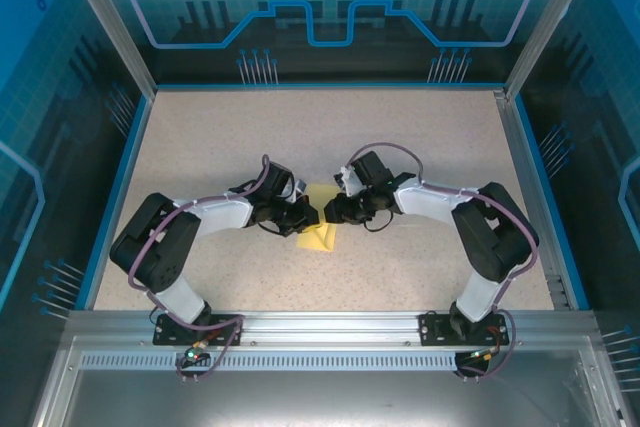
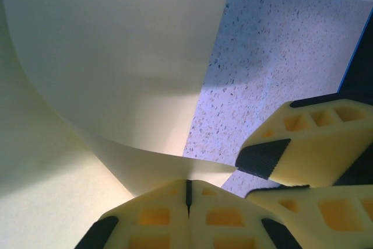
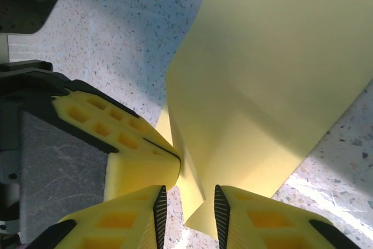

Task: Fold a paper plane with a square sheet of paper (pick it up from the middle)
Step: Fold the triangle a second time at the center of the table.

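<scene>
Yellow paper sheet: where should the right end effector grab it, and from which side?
Probably the folded corner of the yellow paper sheet that sits between the open fingers of the right end effector, approached from the right, opposite the left end effector, which is shut on the neighbouring edge. The paper curls up off the table there, so both faces are exposed to pinch.

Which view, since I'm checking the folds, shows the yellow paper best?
Right wrist: the yellow paper is close, its creases and overlapping layers plain. Left wrist shows it as a pale curved sheet, creases unclear. The top view shows a small, partly hidden yellow patch.
</scene>
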